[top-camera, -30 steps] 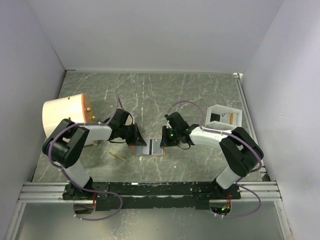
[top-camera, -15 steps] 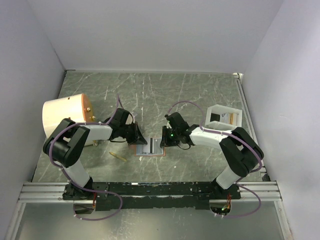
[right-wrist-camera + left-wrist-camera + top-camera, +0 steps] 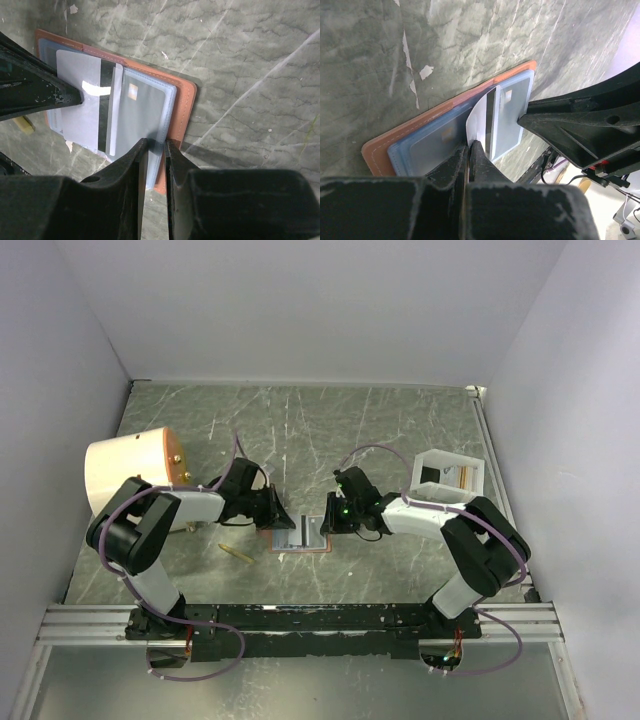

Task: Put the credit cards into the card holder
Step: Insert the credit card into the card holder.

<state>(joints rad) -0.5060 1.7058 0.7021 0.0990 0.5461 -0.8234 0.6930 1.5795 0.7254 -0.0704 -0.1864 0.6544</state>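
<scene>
Green marbled desk [image 3: 400, 430] carries one tan card holder [image 3: 184, 97], lying open between the two arms. One grey card [image 3: 82, 117] with a black stripe lies across its pale blue pockets. Left end effector [image 3: 470, 146] is pinched tight at that card's edge; whether it clamps the card I cannot tell. Right end effector [image 3: 156, 146], jaws narrow, grips the card holder's blue inner edge. One cream cylinder [image 3: 125, 475] stands at the left, one white tray [image 3: 445, 475] at the right.
</scene>
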